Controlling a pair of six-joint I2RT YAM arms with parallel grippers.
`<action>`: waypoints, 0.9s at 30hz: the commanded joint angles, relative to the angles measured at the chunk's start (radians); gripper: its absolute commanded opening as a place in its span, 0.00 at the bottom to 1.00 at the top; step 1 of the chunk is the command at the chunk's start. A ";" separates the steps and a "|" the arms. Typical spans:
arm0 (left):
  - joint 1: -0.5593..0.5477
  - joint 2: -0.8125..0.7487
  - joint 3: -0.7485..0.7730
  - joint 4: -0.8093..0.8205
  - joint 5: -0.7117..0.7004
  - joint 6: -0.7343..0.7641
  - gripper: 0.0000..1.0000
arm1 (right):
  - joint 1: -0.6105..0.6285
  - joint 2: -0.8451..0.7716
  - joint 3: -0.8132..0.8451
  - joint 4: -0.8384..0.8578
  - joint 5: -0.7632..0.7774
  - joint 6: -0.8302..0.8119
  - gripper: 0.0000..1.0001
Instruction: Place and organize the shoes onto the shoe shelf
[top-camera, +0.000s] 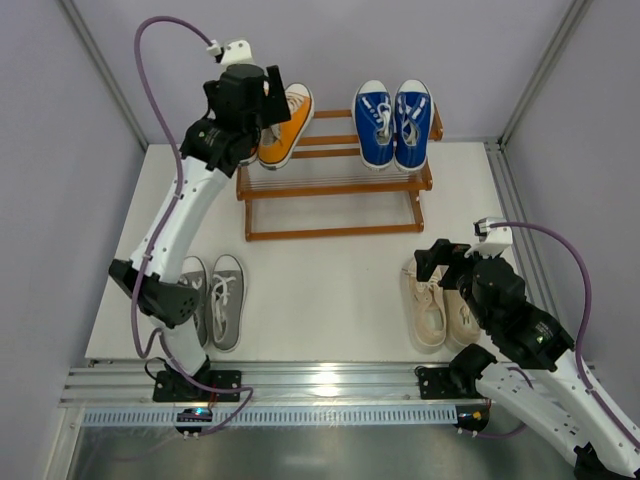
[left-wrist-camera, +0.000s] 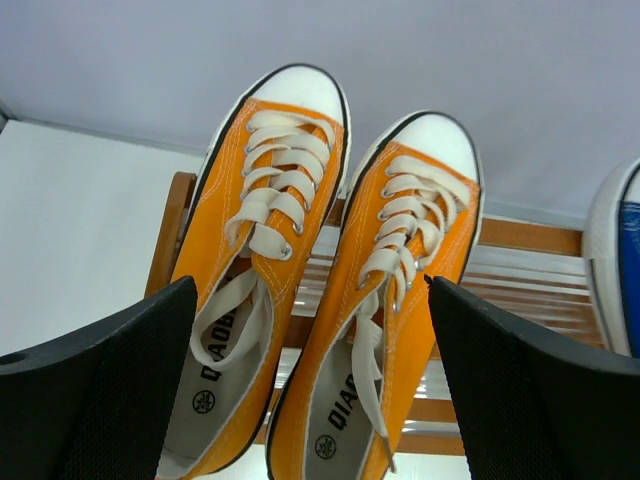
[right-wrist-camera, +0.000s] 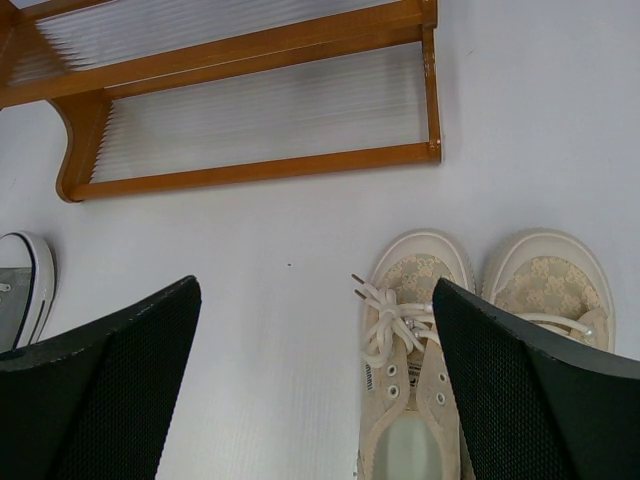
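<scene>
The white table (top-camera: 330, 290) carries the shoe shelf (top-camera: 330, 232) towards its far side. The left gripper (left-wrist-camera: 311, 290) hangs with its jaws spread wide over the orange pair (top-camera: 290, 122), which sits on the left half of the top tier. The blue pair (top-camera: 393, 125) is beside them on the right half. The right gripper (right-wrist-camera: 316, 290), also wide open, hovers above the cream pair (top-camera: 430, 310) on the table. The grey pair (top-camera: 227, 300) sits by the left arm's base.

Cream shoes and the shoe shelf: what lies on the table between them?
Nothing: in the right wrist view only bare white table separates the cream shoes from the shoe shelf at its front rail.
</scene>
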 joint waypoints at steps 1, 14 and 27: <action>0.001 -0.108 -0.024 0.153 0.020 -0.018 0.95 | 0.005 -0.008 0.004 0.013 0.004 -0.008 0.99; 0.004 -0.018 0.073 0.086 0.061 0.085 0.91 | 0.005 -0.016 0.008 -0.002 0.018 0.001 0.99; 0.069 0.108 0.167 -0.113 0.141 0.155 0.71 | 0.005 -0.002 0.007 0.005 0.021 -0.002 0.99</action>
